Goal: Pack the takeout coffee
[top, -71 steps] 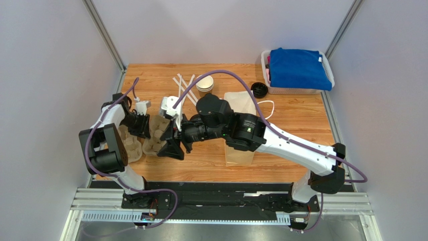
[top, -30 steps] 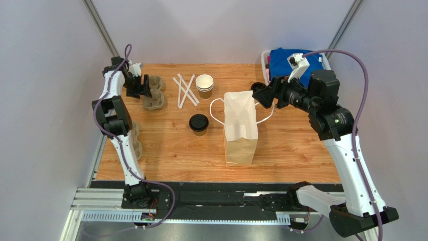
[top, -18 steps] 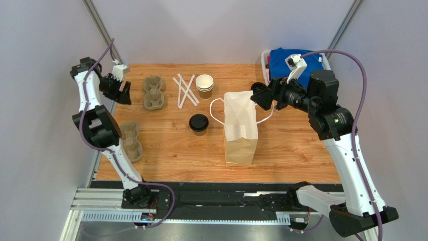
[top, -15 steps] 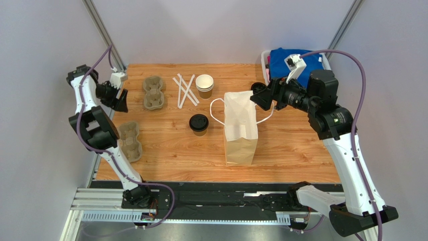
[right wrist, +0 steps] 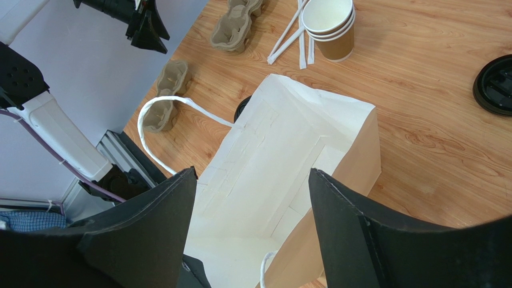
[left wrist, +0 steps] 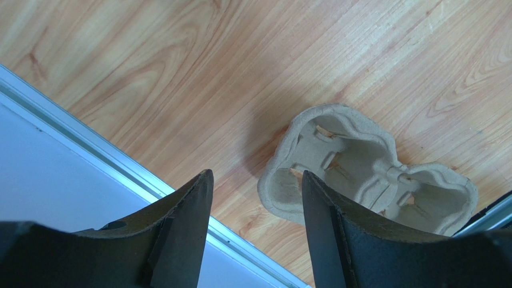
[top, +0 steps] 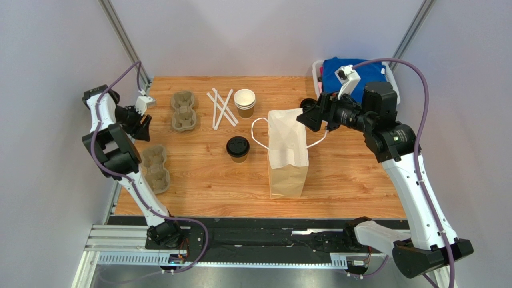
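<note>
The takeout coffee (top: 238, 148), a short brown cup with a black lid, stands upright on the table, left of the bag. The tall kraft paper bag (top: 287, 157) stands upright with its mouth open and white handles out. My right gripper (top: 306, 118) is open and empty, above the bag's far right rim. In the right wrist view the gripper (right wrist: 252, 174) looks down into the bag (right wrist: 288, 156), and only an edge of the coffee lid (right wrist: 243, 108) shows. My left gripper (top: 144, 127) is open and empty at the table's left edge, far from the coffee. The coffee does not show in the left wrist view (left wrist: 256, 175).
Two pulp cup carriers lie at the left, one far (top: 184, 111) and one near (top: 155, 168); the latter shows in the left wrist view (left wrist: 366, 174). White straws (top: 221, 108), a stack of lidless cups (top: 244, 102), a loose black lid (top: 310, 107) and a basket with blue cloth (top: 354, 84) sit at the back.
My left gripper has moved nearer along the table's left edge, away from the far carrier. My right gripper has edged slightly left over the bag's mouth. The coffee and bag have not moved.
</note>
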Controlling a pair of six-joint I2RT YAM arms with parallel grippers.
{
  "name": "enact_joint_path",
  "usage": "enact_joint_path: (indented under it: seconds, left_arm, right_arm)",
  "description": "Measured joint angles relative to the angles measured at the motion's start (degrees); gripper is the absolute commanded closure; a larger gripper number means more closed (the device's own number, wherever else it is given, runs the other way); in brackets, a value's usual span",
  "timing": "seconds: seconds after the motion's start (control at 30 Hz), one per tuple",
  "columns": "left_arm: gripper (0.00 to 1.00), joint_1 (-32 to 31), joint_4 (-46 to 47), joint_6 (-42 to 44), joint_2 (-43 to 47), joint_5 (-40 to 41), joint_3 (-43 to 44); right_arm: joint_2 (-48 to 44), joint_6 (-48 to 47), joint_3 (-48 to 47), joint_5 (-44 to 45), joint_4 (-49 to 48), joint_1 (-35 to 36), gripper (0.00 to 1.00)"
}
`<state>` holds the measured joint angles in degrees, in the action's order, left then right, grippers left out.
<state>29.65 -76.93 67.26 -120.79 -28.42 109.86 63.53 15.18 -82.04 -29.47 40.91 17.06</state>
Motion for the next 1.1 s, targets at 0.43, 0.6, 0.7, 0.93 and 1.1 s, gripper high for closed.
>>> enact_joint_path:
  seconds: [0.43, 0.6, 0.7, 0.93, 1.1]
  left_arm:
    - [0.44, 0.87, 0.02, 1.81, -5.81, 4.17, -0.92]
    - [0.55, 1.57, 0.04, 2.1, -6.64, 4.76, -1.42]
    - [0.67, 1.64, -0.09, 2.23, -6.64, 4.76, -1.66]
    - [0.59, 1.66, 0.0, 2.84, -6.84, 4.74, -1.79]
    - [0.5, 1.66, 0.0, 3.28, -6.84, 4.48, -1.84]
  right_arm:
    - [1.9, 0.04, 0.0, 0.0, -0.02, -0.28, 0.23]
    - [2.16, 0.04, 0.0, -0.02, -0.02, -0.37, 0.23]
    - [2.51, 0.04, 0.0, -0.04, -0.02, -0.37, 0.23]
    - [3.02, 0.02, -0.02, -0.04, -0.02, -0.5, 0.23]
    - [3.04, 0.04, -0.02, -0.07, -0.02, -0.63, 0.23]
